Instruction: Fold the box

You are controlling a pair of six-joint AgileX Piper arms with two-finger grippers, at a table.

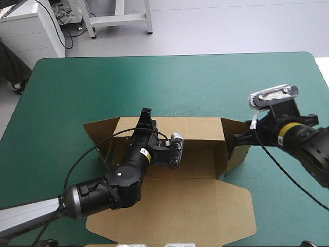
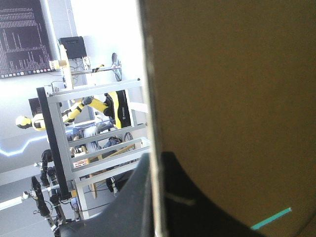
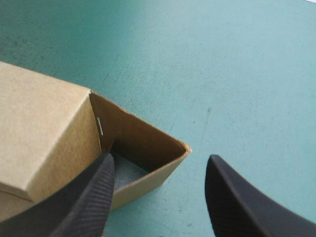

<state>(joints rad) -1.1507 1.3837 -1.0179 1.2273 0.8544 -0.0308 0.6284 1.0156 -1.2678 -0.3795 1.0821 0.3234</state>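
Centrally, in the high view, the box (image 1: 205, 206) is seen on the teal-green table (image 1: 205, 82), toward its near edge, w/ the far wall raised, angled flaps at both ends and the lid laid flat on the near side. The left gripper (image 1: 146, 117) is set at the top of the far wall, near its left end; the right gripper (image 1: 234, 141) is placed at the right-end flap. In the left wrist view, the brown board's edge is clamped btw. the black fingers (image 2: 197, 212), one on each face, all but closed. In the right wrist view, the fingers are held well apart: one is above the corner pocket formed by the angled flap, the other is over bare cover outside, w/ the flap wall btw. them, ungripped.
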